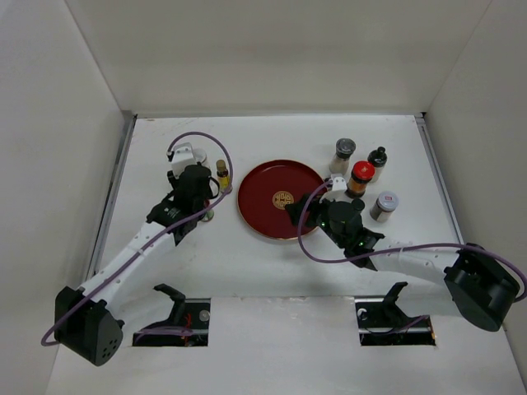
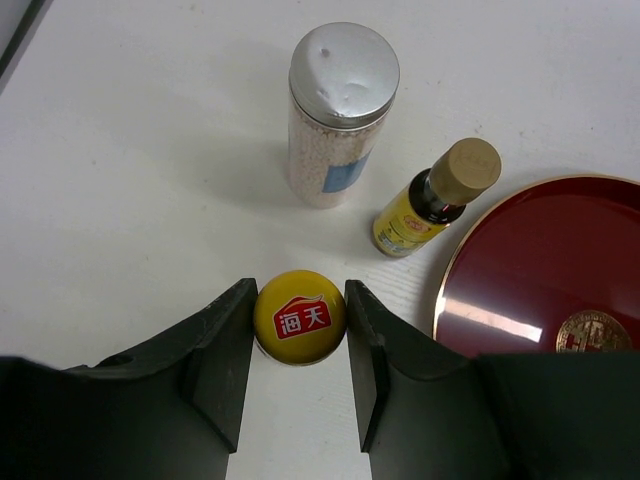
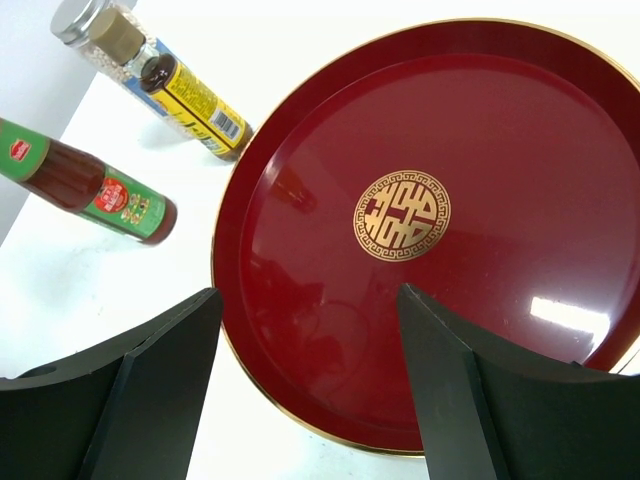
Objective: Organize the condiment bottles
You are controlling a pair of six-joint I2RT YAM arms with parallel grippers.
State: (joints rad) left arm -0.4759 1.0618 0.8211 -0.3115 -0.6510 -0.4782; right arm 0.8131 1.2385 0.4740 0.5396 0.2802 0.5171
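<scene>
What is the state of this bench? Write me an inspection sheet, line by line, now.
Surface: white table, round dark-red tray with gold emblem at its middle, no bottle in it.
Job's things: seven, all standing. Left of the tray: yellow-capped bottle, silver-lidded jar of white grains, tan-capped yellow-label bottle. Right: dark-capped jar, black-capped bottle, red-capped bottle, silver-capped jar.
Clutter: nothing seen.
Grippers: left gripper shut on the yellow-capped bottle's cap; right gripper open above the tray, holding nothing.
Cables: purple cables loop loosely along both arms.
Surroundings: plain white walls on three sides.
</scene>
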